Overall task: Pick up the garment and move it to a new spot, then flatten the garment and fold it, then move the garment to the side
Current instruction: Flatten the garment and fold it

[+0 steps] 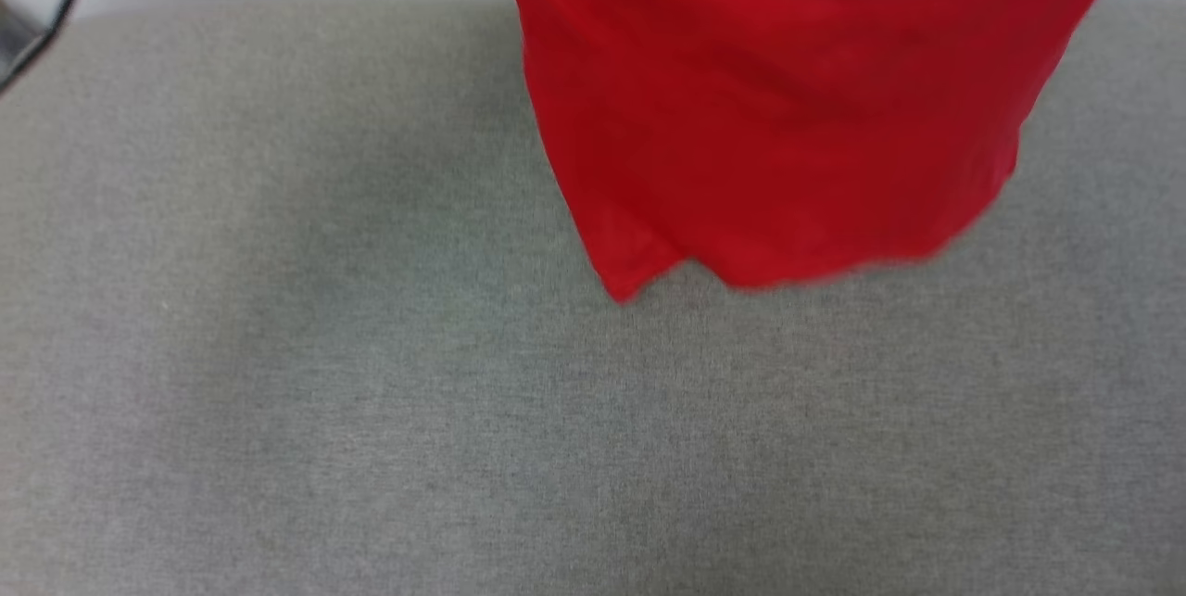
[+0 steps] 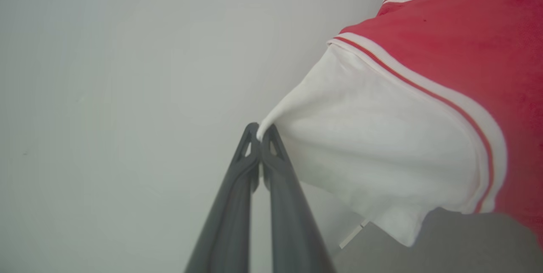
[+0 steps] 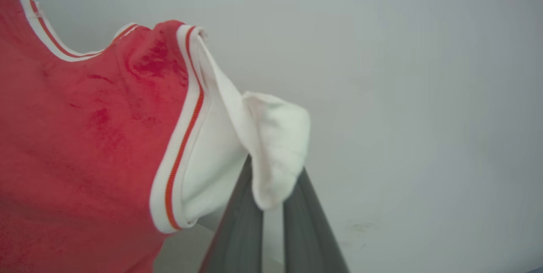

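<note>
Left tool (image 2: 259,130) and right tool (image 3: 271,179) pinch garment (image 1: 788,114) sleeve edges above open grey surface (image 1: 278,392).

Even soft light, slight motion blur

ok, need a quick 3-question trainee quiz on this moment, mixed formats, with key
1. True or false: the shirt lies flat.
2. What does the left gripper pinch? A) red hem B) white sleeve C) collar
3. Fill in: the right gripper is ____ on the other sleeve.

Key: 1 false, it hangs from both grippers; 2 B; 3 shut.
</note>
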Controlling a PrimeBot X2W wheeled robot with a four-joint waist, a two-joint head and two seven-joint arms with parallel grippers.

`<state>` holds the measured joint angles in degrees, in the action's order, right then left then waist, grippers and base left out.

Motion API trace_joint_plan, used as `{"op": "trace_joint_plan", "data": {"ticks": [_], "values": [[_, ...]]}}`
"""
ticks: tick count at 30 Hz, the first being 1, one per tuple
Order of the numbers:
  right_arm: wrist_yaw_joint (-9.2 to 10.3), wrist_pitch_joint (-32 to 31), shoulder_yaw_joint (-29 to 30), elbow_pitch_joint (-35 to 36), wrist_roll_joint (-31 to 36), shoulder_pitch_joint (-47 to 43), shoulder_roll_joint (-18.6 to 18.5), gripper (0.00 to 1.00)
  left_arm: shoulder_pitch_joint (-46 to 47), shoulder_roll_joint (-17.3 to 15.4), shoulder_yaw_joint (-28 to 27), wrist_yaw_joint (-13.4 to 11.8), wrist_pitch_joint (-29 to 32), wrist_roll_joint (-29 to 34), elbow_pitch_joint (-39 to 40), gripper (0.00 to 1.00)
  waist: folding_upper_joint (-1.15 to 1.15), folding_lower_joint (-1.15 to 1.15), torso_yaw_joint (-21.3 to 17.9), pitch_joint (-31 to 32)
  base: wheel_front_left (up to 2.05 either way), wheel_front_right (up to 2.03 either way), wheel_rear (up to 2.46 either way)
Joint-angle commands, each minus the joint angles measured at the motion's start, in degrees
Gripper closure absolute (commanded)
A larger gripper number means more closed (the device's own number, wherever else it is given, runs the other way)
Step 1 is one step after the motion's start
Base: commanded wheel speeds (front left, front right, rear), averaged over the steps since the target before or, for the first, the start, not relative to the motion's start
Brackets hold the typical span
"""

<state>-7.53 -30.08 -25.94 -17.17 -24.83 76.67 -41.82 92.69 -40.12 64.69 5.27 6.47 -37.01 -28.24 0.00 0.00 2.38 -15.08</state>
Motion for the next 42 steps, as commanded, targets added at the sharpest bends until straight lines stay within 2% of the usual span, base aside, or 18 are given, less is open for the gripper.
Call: {"op": "trace_joint_plan", "data": {"ticks": [1, 12, 16, 22, 29, 37, 42], "values": [[0.08, 0.76, -0.06, -1.0, 1.11, 3.09, 0.79, 1.0, 2.08, 0.39, -0.59, -0.44, -0.56, 0.7, -1.07, 1.0, 0.0, 0.0, -0.01, -2.48, 0.0, 0.0, 0.0], [0.07, 7.25, 0.73, -12.89, 10.61, 24.73, 8.13, 1.0, 17.77, 1.29, -3.43, -1.57, -4.44, 6.24, -9.47, 1.0, 0.0, 0.0, 0.16, -12.85, 0.0, 0.0, 0.0], [0.08, 10.12, 1.4, -17.52, 12.54, 29.12, 10.31, 1.0, 20.41, 1.88, -4.03, -1.54, -5.48, 6.4, -11.24, 1.0, 0.0, 0.0, 0.31, -15.2, 0.0, 0.0, 0.0], [0.08, 13.73, -0.12, -22.9, 12.77, 30.7, 12.42, 1.0, 19.94, 2.26, -4.27, -1.84, -6.24, 5.55, -11.98, 1.0, 0.0, 0.0, 0.13, -17.07, 0.0, 0.0, 0.0], [0.08, 18.42, -4.45, -29.62, 10.55, 27.06, 13.57, 1.0, 14.76, 1.49, -2.81, -2.76, -7.48, 4.98, -10.86, 1.0, 0.0, 0.0, -0.06, -17.61, 0.0, 0.0, 0.0], [0.08, 24.55, -10.36, -33.22, 4.18, 16.25, 15.44, 1.0, 0.65, 0.39, -2.24, -3.43, -11.76, -0.19, -8.61, 1.0, 0.0, 0.0, -0.47, -14.63, 0.0, 0.0, 0.0], [0.08, 28.46, -12.64, -33.27, -0.33, 7.13, 15.54, 1.0, -10.04, 0.32, -1.95, -5.25, -14.74, -4.1, -6.43, 1.0, 0.0, 0.0, -0.02, -11.85, 0.0, 0.0, 0.0]]}}
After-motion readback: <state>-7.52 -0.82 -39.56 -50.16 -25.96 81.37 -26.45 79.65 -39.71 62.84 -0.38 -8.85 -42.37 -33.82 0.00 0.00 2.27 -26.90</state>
